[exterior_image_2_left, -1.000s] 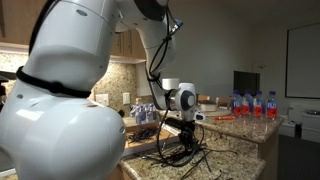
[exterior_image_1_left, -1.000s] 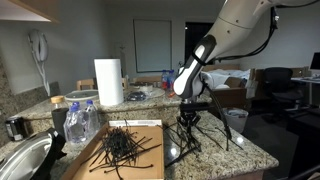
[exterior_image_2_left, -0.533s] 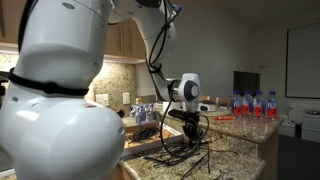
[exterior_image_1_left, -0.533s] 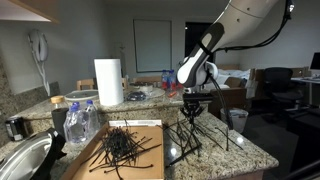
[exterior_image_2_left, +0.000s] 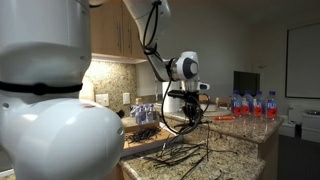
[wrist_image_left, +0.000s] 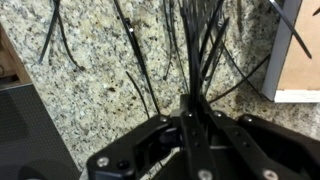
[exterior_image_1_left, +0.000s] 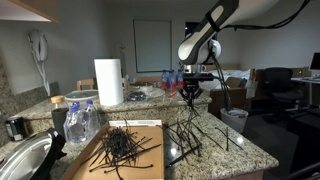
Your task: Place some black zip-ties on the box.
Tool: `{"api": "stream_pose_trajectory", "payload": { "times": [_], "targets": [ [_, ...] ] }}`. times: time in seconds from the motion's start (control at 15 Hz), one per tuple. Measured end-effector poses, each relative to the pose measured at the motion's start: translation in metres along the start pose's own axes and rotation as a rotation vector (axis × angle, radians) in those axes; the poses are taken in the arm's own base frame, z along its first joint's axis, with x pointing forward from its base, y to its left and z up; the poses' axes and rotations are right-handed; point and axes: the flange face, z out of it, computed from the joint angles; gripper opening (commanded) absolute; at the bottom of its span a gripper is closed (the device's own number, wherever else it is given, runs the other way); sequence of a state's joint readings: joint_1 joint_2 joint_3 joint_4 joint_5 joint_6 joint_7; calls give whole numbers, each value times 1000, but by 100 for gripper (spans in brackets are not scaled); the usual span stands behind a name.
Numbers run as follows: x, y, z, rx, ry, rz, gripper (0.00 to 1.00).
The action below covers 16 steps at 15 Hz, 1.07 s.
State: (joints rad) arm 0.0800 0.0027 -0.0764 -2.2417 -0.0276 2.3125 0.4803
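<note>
gripper [exterior_image_1_left: 191,96]: upper middle of the frame, pointing straight down. Jaws are pinched almost fully together on the top ends of a bundle of black ties. The wrist view [wrist_image_left: 190,108] shows the same: no visible gap, strands fanning out from the pinch.
bundle [exterior_image_1_left: 196,128]: hangs from the jaws and splays out below. The lowest tips look to be at or just above the counter [exterior_image_1_left: 240,150]; I can't tell if they touch. An end-grip is probably used so the strands dangle free and drop cleanly on release.
box [exterior_image_1_left: 152,165]: flat cardboard in the lower middle of the frame, lying on the counter beside the gripper's spot, not under it. Its edge shows at the right of the wrist view [wrist_image_left: 300,60].
pile [exterior_image_1_left: 123,147]: black ties already lying on the box, so the task looks partly done.
loose ties [exterior_image_2_left: 185,153]: on the granite under the gripper, off the box. These look like the pickup stock.
step: my read is a bundle in hand, not yet moved over to the box.
next: needs a sideways carry toward the pile with enough height for the tips to clear the box edge.
risk: the grip is friction only on thin strands, so some may slip out. Dangling tips could snag the loose ties.
</note>
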Motion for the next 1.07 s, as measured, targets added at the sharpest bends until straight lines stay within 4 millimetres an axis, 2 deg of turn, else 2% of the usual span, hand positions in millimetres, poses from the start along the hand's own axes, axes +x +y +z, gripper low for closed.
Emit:
{"api": "stream_pose_trajectory", "payload": {
  "times": [0.4, 0.67, 0.87, 1.07],
  "targets": [
    [7, -33, -82, 6, 105, -89, 9],
    [-1, -77, -122, 41, 163, -197, 9],
    [-19, -121, -139, 71, 189, -306, 9],
    [-40, -167, -144, 117, 182, -427, 9]
  ]
}}
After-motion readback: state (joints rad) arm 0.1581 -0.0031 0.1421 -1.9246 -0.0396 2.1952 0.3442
